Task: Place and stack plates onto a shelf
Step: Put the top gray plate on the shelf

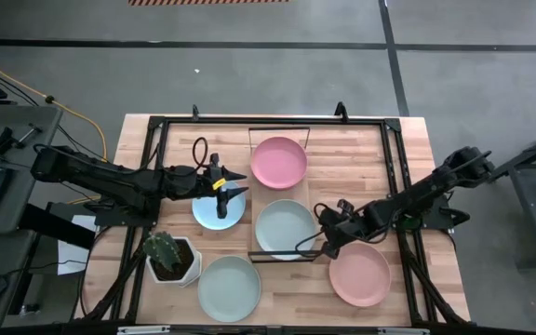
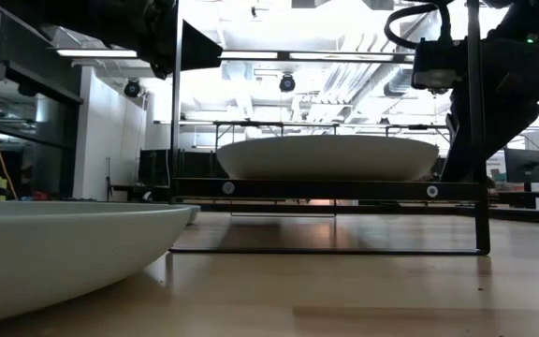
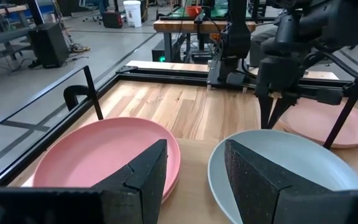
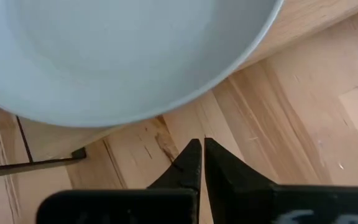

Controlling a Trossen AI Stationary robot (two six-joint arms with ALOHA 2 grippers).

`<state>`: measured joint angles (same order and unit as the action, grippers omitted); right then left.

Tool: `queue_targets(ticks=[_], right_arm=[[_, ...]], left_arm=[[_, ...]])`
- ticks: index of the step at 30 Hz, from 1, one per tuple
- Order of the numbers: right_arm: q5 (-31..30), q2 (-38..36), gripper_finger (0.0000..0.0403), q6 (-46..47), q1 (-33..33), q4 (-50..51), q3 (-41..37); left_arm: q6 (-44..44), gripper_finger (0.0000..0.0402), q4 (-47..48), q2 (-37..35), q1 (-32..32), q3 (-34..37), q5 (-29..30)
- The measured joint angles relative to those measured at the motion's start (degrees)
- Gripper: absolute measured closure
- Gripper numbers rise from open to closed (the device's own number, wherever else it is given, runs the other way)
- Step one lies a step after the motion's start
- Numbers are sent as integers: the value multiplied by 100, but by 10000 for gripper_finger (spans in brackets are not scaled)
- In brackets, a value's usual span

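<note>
Though on plates (image 1: 285,226), no lettering.

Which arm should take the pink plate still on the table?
Right. Its hand, fingers together, hangs beside that pink plate; the left hand is across the shelf, over the blue plate.

No text, label, brand, number or sign can be read in any view; nothing legible stands on the plates, the shelf, the bench or the arms.
</note>
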<state>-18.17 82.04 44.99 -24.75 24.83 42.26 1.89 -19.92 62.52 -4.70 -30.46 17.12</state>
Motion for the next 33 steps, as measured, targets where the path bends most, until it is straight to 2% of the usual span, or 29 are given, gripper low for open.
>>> queue_targets(ticks=[33], right_arm=[[-5, -5, 403, -501, 0, -1173, 0]], left_arm=[[-2, 251, 81, 0, 0, 0, 26]])
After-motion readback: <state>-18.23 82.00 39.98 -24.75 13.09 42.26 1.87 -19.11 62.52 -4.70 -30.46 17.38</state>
